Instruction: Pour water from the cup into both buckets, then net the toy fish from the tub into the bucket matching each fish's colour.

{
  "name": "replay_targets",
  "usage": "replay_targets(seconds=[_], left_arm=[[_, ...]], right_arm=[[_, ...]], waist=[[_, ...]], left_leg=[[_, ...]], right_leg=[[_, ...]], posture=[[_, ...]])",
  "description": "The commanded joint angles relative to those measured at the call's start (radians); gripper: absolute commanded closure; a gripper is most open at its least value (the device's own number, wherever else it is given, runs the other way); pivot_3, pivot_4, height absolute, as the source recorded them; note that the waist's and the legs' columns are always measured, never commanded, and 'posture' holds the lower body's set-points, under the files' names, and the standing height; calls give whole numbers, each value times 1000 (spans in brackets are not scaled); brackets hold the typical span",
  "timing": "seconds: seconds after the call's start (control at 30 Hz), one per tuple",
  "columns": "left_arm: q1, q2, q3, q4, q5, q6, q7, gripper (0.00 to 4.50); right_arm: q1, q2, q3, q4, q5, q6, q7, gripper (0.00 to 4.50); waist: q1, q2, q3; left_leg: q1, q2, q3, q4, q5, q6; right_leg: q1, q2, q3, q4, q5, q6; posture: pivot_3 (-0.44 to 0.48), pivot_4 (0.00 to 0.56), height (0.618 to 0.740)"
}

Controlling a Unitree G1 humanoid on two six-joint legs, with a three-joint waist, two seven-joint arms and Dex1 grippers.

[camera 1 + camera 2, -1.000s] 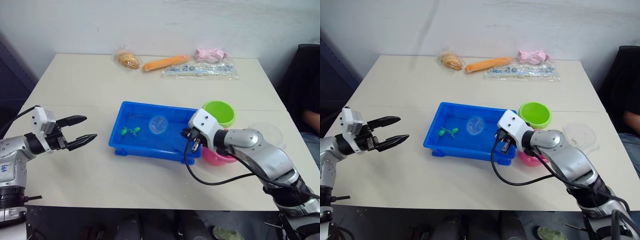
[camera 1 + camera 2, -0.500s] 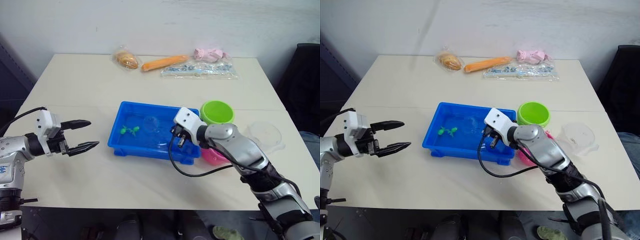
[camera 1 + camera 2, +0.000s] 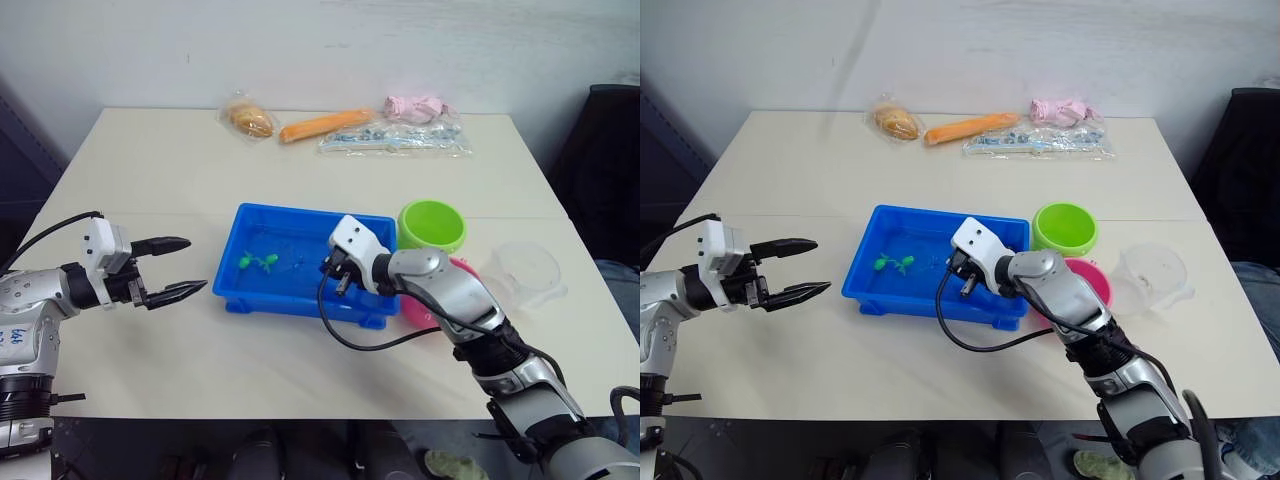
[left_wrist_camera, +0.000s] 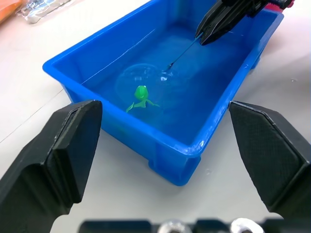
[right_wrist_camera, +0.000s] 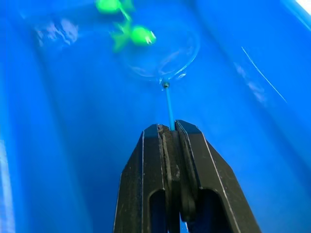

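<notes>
The blue tub [image 3: 296, 214] sits mid-table with water in it and two green toy fish [image 3: 260, 262] near its left end. My right gripper [image 3: 335, 277] reaches into the tub from the right, shut on the net's thin handle [image 5: 168, 104]. The net's ring [image 5: 163, 53] lies in the water right beside a green fish [image 5: 138, 35]. The lime green bucket [image 3: 432, 225] and the pink bucket [image 3: 459, 267] stand right of the tub, with the clear cup [image 3: 528, 270] further right. My left gripper [image 3: 196, 264] hovers open, left of the tub, holding nothing.
Along the far table edge lie a bagged bun [image 3: 250, 118], an orange carrot-like item [image 3: 325, 125], a clear bag of small parts [image 3: 390, 140] and a pink item [image 3: 415, 105]. A black cable [image 3: 380, 345] loops from my right wrist over the tub's near rim.
My right gripper has moved left along the tub and lowered the net into the water next to the green fish. My left gripper has drifted slightly towards the tub, still open.
</notes>
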Motion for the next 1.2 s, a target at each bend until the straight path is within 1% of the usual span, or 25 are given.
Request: replay_targets(seconds=[0.03,0.13,0.33,0.43,0.67,0.83,0.9,1.03,1.2], left_arm=[[7,1,11,-15,1,-11,6,38],[6,-2,10,-8,8,-22,8,38],[2,-10,7,-3,10,-26,11,38],[-19,-21,-1,2,3,-24,14,38],[-108,-65,-54,-33,-42,66,-15,38],[-193,-125,-88,-18,-42,77,-16,38],[-229,-151,-116,-18,-22,46,-26,38],[-294,-206,-150,-23,-28,55,-26,38],[-323,-250,-176,-10,-28,61,-34,38]], right_arm=[[11,5,-66,-49,42,22,12,4500],[28,23,-139,-75,101,73,7,4500],[64,0,-238,-177,208,184,25,4500],[80,-45,-302,-265,281,248,45,4500],[162,-181,-492,-469,451,350,66,4500],[251,-273,-616,-562,531,370,61,4500],[292,-307,-698,-583,549,373,43,4500],[393,-376,-862,-627,597,374,34,4500],[547,-452,-1013,-629,571,315,35,4500]], waist=[[-1,0,0],[-1,0,0],[-1,0,0],[1,0,0],[22,0,0],[26,0,0],[26,0,0],[29,0,0],[25,0,0]], left_leg=[[0,0,0,0,0,0],[0,0,0,0,0,0],[0,0,-1,-1,0,0],[0,0,-1,-1,0,0],[-1,-1,-1,-1,-1,2],[-1,-1,-1,-1,-1,2],[-1,-2,-1,-1,-1,3],[-1,-2,-1,-1,-1,3],[0,-2,-1,-1,-1,3]], right_leg=[[0,0,0,0,0,0],[0,-1,-1,0,0,0],[0,-1,-2,-1,0,0],[0,-1,-2,-1,0,0],[1,-1,-3,-2,0,0],[2,-1,-3,-3,0,0],[2,-1,-3,-3,0,0],[3,-1,-3,-5,1,1],[4,0,-2,-6,1,2]], posture=[[0,150,740],[0,150,740],[0,150,740],[0,150,740],[0,150,740],[0,150,740],[0,150,740],[0,150,740],[0,150,740]])
